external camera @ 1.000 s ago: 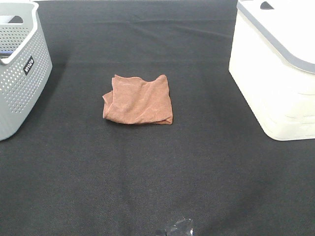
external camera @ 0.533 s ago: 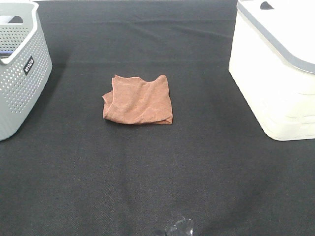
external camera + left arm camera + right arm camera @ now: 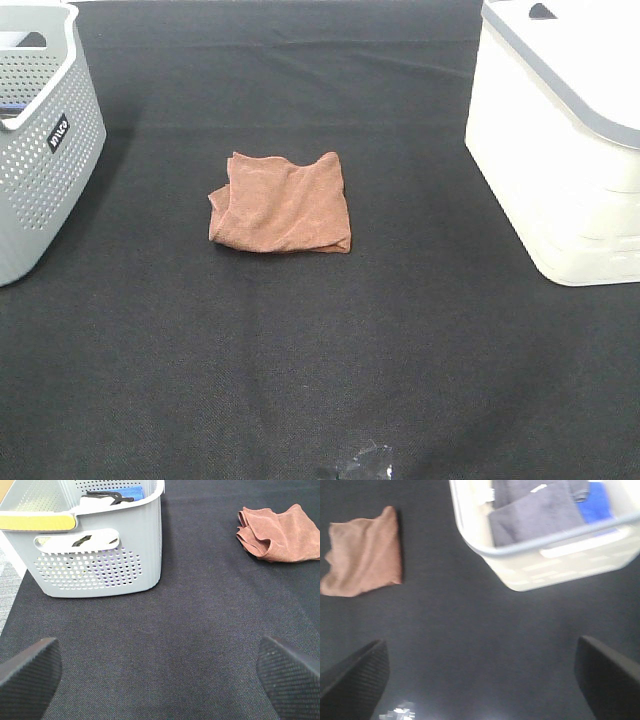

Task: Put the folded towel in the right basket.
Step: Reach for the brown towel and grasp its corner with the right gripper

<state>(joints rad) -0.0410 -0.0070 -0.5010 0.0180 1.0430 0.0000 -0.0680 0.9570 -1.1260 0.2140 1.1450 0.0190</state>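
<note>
1. One folded brown towel lies flat on the black table cloth, well apart from the cream basket and to its left in the high view; nothing touches it.
2. Cream basket – it stands at the right edge of the table and holds grey cloths and a blue cloth.
3. Perforated grey basket: it is farther left of the cream basket than the towel, at the opposite table edge, with a blue cloth inside.
4. Left gripper – its fingers are spread wide over bare cloth, clamped on nothing.
5. Right gripper: its fingers are also spread wide and grip nothing, near the cream basket's wall.
</note>
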